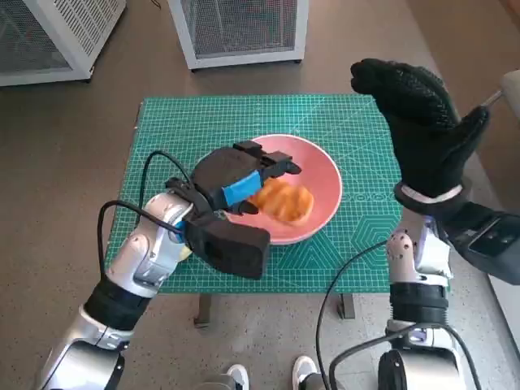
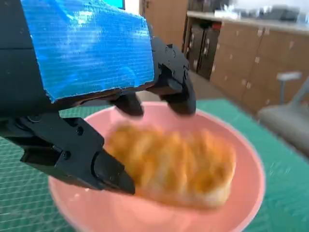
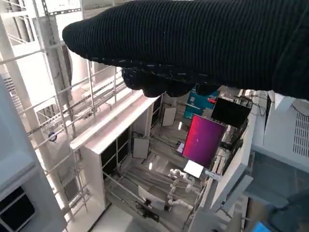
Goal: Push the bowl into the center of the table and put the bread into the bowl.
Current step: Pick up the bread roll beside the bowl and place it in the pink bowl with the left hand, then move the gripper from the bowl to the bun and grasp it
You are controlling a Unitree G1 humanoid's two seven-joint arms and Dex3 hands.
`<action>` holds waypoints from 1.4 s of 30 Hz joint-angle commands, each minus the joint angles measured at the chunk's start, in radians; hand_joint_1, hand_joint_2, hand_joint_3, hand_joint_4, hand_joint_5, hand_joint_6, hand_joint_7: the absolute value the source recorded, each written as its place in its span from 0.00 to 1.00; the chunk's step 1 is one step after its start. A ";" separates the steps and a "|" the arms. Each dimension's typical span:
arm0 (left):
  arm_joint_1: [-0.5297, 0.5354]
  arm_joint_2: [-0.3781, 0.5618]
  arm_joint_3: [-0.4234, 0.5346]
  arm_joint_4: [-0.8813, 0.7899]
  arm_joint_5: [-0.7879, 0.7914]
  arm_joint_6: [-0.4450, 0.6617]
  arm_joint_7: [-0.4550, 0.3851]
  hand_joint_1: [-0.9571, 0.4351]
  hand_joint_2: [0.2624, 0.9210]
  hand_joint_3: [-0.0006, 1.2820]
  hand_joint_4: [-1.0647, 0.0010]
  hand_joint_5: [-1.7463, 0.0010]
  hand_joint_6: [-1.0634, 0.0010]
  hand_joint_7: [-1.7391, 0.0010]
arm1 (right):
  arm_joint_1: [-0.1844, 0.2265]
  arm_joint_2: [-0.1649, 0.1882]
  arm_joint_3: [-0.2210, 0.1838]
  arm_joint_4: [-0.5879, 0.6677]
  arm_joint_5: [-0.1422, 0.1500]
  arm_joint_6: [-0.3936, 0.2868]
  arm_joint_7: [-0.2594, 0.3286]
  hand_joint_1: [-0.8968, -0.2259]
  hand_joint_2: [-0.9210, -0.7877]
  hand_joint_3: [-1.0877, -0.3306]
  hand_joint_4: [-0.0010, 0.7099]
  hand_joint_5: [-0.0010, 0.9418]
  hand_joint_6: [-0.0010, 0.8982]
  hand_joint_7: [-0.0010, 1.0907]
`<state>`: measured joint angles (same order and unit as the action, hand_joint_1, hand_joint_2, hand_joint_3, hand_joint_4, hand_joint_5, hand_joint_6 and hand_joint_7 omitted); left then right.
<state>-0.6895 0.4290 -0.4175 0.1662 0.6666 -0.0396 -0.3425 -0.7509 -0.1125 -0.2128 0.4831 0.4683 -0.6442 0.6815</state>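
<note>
Left hand (image 1: 244,183) over bread (image 1: 283,200) in bowl (image 1: 325,175); cabinets (image 1: 240,28) behind.

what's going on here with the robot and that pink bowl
The robot's left hand hovers over a pink bowl near the middle of the green mat, its fingers spread around a piece of bread lying in the bowl. Whether the fingers touch the bread is unclear. The gloved right hand is raised off to the side, holding nothing.

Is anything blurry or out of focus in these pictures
Left wrist view: the bread is smeared soft while the left hand stays sharp. Head view: crisp, with straight table edges. Right wrist view: sharp.
</note>
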 commanded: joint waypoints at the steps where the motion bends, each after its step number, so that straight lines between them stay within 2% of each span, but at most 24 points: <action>1: 0.021 0.012 0.016 -0.046 0.002 0.015 -0.023 0.41 0.89 0.01 0.97 1.00 0.84 0.97 | 0.028 0.002 0.004 -0.005 -0.008 0.014 -0.009 0.43 0.00 0.62 0.36 0.00 0.03 0.56; 12: 0.054 0.025 0.071 -0.124 -0.050 0.042 -0.078 0.39 0.89 0.01 1.00 1.00 0.85 0.98 | 0.029 0.003 0.008 -0.007 -0.016 0.011 -0.020 0.42 0.00 0.62 0.36 0.00 0.03 0.56; 15: 0.110 0.083 0.187 -0.294 -0.115 0.092 -0.129 0.40 0.86 0.00 1.00 1.00 0.85 0.98 | 0.029 0.007 0.012 -0.013 -0.019 0.010 -0.024 0.42 0.00 0.62 0.36 0.00 0.03 0.56; 24: 0.184 0.164 0.330 -0.549 -0.143 0.224 -0.234 0.51 0.74 0.00 0.98 1.00 0.83 0.98 | 0.025 0.002 0.012 0.000 -0.016 0.002 -0.017 0.43 0.00 0.62 0.36 0.00 0.03 0.56; 29: 0.225 0.219 0.379 -0.662 -0.152 0.325 -0.322 0.62 0.69 0.00 0.98 1.00 0.83 0.98 | 0.025 0.001 0.011 0.001 -0.010 0.003 -0.013 0.43 0.00 0.62 0.36 0.00 0.03 0.56; 35: 0.277 0.272 0.420 -0.737 -0.158 0.415 -0.394 0.71 0.67 0.00 0.96 0.99 0.82 0.98 | 0.025 0.000 0.009 0.005 -0.005 0.005 -0.009 0.43 0.00 0.62 0.36 0.00 0.03 0.55; 42: 0.348 0.304 0.443 -0.792 -0.160 0.473 -0.421 0.76 0.66 0.00 0.95 1.00 0.81 0.98 | 0.022 0.000 0.004 0.015 0.004 0.008 0.001 0.43 0.00 0.63 0.36 0.00 0.03 0.55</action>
<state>-0.3709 0.7132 0.0133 -0.5874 0.5073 0.4074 -0.7486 -0.7464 -0.1119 -0.2072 0.4793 0.4682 -0.6432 0.6695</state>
